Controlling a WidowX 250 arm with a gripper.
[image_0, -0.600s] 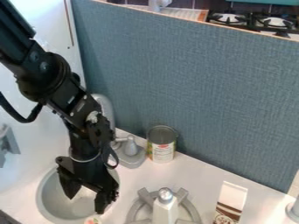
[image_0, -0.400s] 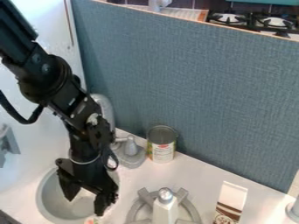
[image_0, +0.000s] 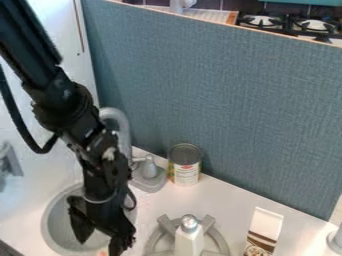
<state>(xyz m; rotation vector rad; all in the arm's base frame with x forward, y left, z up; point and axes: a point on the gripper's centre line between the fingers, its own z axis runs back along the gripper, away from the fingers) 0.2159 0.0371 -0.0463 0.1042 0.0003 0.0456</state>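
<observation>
Gripper (image_0: 99, 248) over the round sink (image_0: 59, 229), jaws apart.
The nearest item, a small orange-marked piece (image_0: 101, 253), lay low between the jaws at the lower frame edge – its full shape could not be determined. The arm obscured part of the sink; the curved faucet (image_0: 119, 118) and its grey base (image_0: 149, 183) stood beside the arm – close obstructions. The open-topped or grey-lidded can (image_0: 184, 169) stood near that base, against the blue panel (image_0: 220, 95). A white bottle (image_0: 189, 243) partly covered the grey spoked ring (image_0: 165, 224); a carton (image_0: 266, 225) stood farther right.
</observation>
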